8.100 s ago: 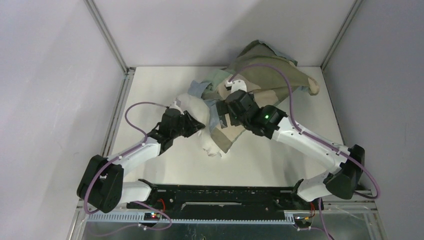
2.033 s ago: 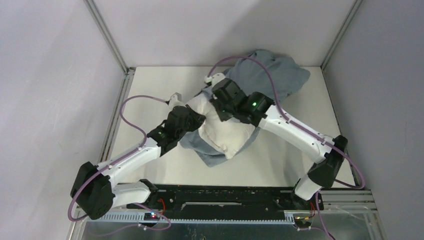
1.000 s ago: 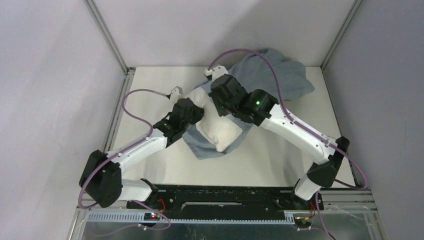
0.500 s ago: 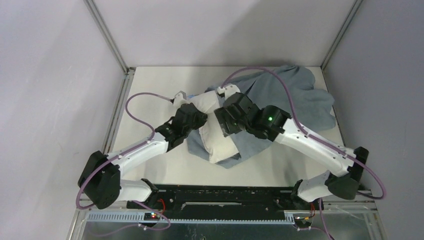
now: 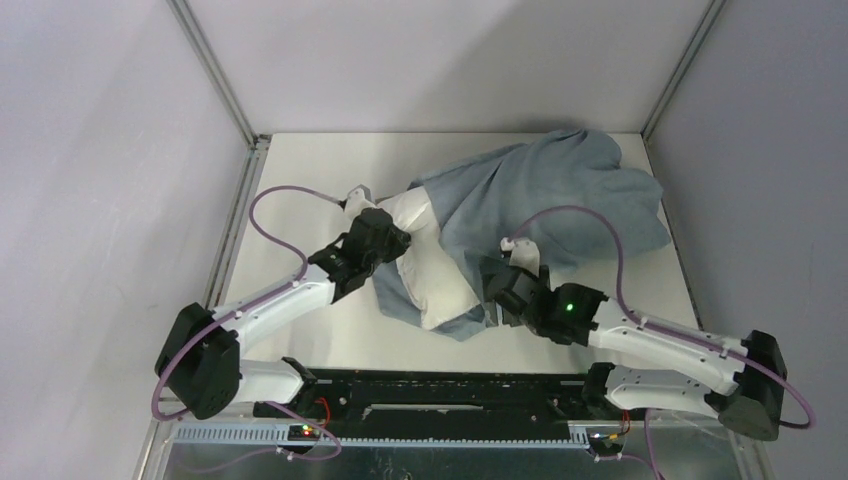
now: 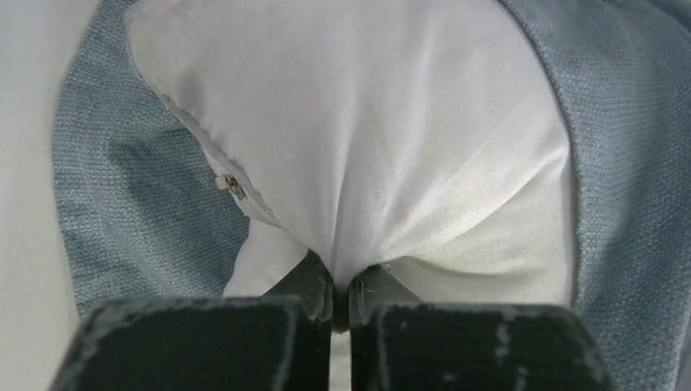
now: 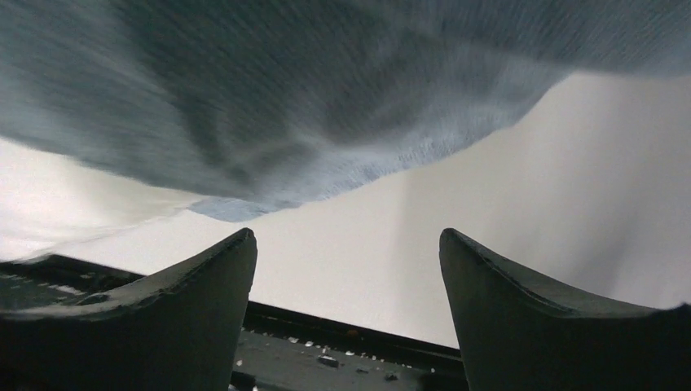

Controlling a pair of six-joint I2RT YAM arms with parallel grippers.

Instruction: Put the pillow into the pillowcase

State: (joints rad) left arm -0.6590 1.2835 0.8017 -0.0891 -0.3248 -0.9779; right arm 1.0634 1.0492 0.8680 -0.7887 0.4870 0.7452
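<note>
Pillow (image 5: 432,280) partly inside the pillowcase (image 5: 540,200), exposed end pinched in the clenched left gripper (image 6: 341,285); right gripper (image 7: 345,238) spread and empty; remainder apparently yet to sheathe.

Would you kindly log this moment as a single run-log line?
left gripper: shut on pillow | right gripper: open, empty, at pillowcase edge | pillow: partly inside

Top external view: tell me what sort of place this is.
Probably a robot lab test cell: grey walls on aluminium posts, a white table, and a left arm and right arm bolted along its near edge.
</note>
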